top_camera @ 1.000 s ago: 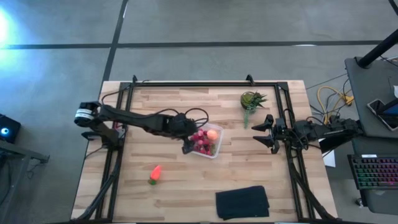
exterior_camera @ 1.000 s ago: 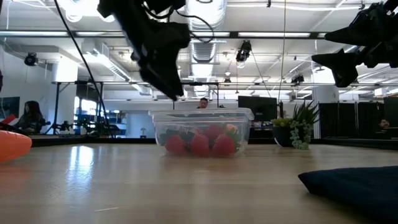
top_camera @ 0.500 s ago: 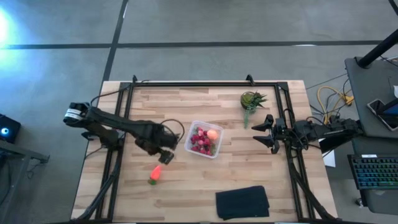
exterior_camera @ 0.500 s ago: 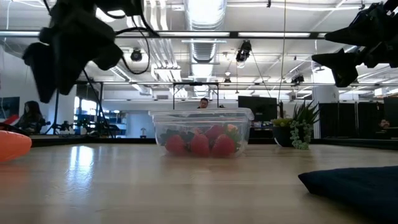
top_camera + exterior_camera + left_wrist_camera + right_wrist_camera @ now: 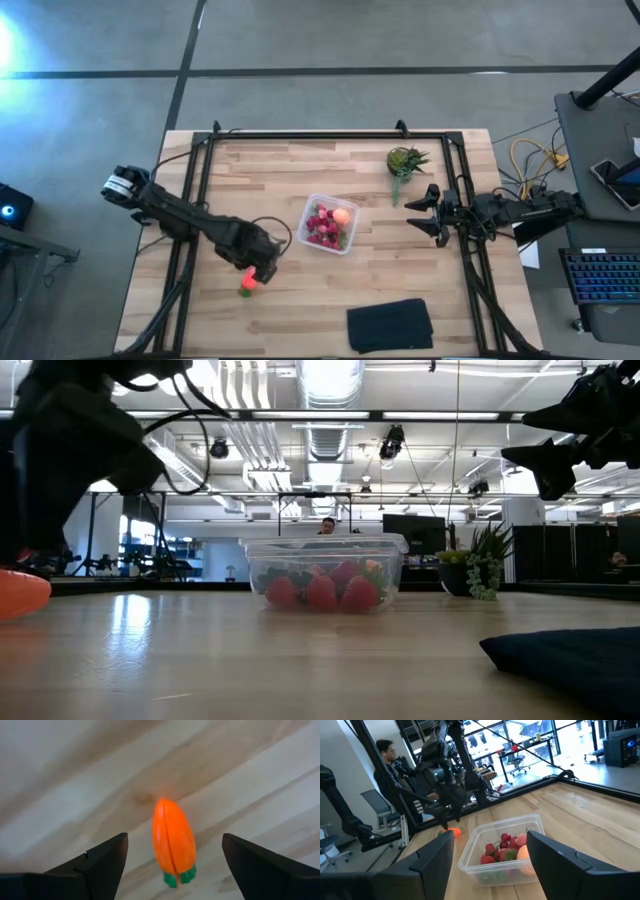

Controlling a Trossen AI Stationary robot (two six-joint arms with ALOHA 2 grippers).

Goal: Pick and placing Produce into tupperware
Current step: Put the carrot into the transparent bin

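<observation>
The orange carrot-like piece with a green end (image 5: pixel 173 842) lies on its side on the bare wood, left of and nearer than the tupperware (image 5: pixel 328 225). My left gripper (image 5: pixel 174 851) hovers above it, open, one finger on either side, touching nothing. In the high view my left gripper (image 5: pixel 258 270) covers part of the carrot (image 5: pixel 246 284). The clear tupperware (image 5: pixel 502 852) stands on the table and holds red berries (image 5: pixel 320 228) and the round orange fruit (image 5: pixel 343 215). My right gripper (image 5: pixel 420 212) waits open, raised, right of the box.
A small spiky green plant (image 5: pixel 405 160) stands toward the far right. A flat black cloth (image 5: pixel 390 325) lies at the near edge, right of centre. Black rails (image 5: pixel 190 200) run along the table's sides. A person (image 5: pixel 387 750) sits beyond the table.
My left gripper has swung away from above the tupperware toward the table's near left, coming down over the carrot. The carrot, the box and my right arm have stayed where they were.
</observation>
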